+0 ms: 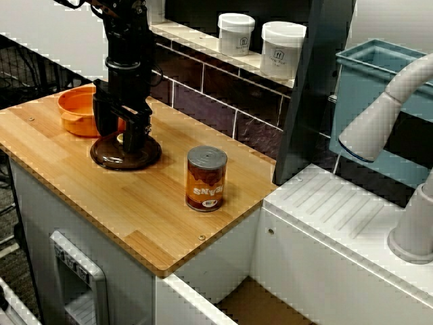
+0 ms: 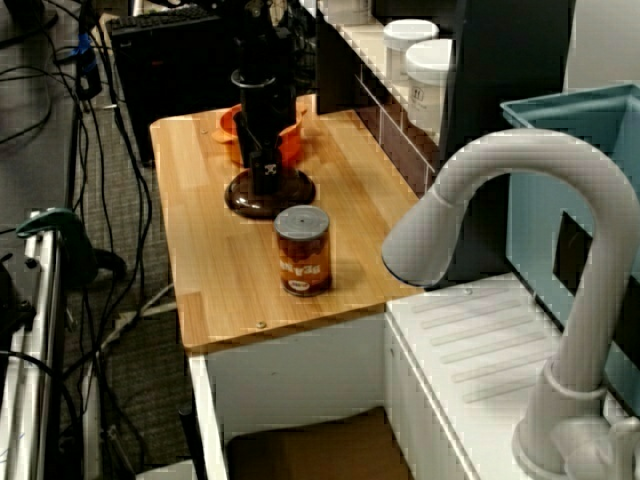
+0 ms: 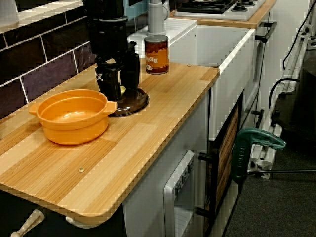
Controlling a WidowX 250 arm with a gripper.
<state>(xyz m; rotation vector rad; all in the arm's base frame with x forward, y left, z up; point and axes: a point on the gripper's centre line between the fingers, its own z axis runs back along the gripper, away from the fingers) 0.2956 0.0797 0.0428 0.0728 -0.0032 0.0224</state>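
Note:
In the view facing the tiled wall, my black gripper point(image 1: 120, 137) reaches straight down onto a dark brown round lid point(image 1: 146, 157) lying flat on the wooden counter point(image 1: 135, 203). Its two fingers stand apart on either side of the lid's small pale knob point(image 1: 120, 139), with a gap showing. The view from the sink end shows the gripper point(image 2: 265, 180) over the lid point(image 2: 296, 190). In the view along the counter, the gripper point(image 3: 121, 88) straddles the knob above the lid point(image 3: 139, 101). An orange two-handled pot point(image 1: 76, 108) point(image 3: 71, 116) sits open beside the lid, touching or nearly touching it.
A brown-labelled tin can point(image 1: 206, 179) point(image 2: 303, 250) point(image 3: 156, 48) stands upright towards the sink. Three white jars point(image 1: 236, 34) point(image 1: 282, 49) sit on the wall ledge. A white faucet point(image 1: 385, 115) and drainboard point(image 1: 338, 210) lie to the right, with a blue bin point(image 1: 369, 74) behind.

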